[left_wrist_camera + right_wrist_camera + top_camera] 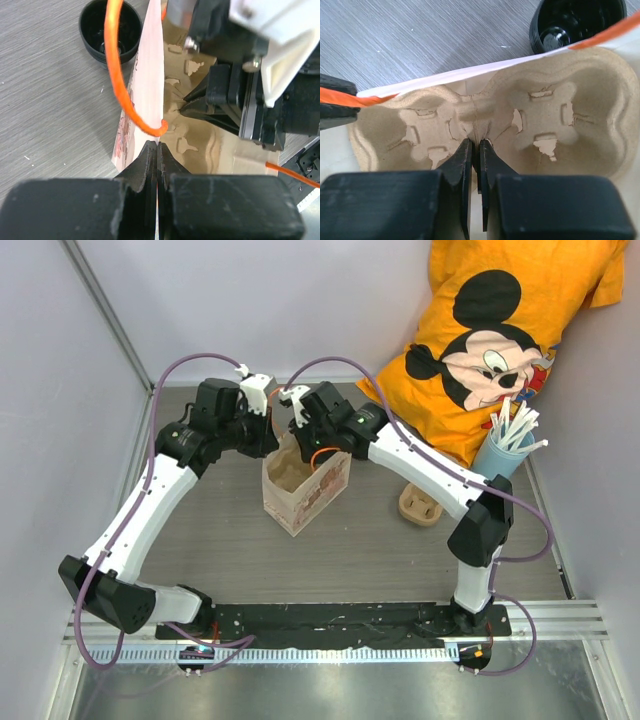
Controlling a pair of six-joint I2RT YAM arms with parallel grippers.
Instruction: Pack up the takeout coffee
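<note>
Right now my left gripper (157,150) is pressed together on the rim of the bag (300,502), pinching the paper wall between its fingers. The bag stands upright near the middle of the counter (230,540). My right gripper (475,150) reaches down into the bag and pinches the middle ridge of the carrier (570,115) lying inside. The cup (110,30) sits outside on the counter, open and dark inside, just beside the bag's far wall. That wall stands between it and the carrier, and the bag's orange handle (117,75) loops across in front of it. A blue straw cup (500,455) stands at the far right corner, against an orange shirt (520,300). Another beige pulp piece (420,505) lies under my right arm.
</note>
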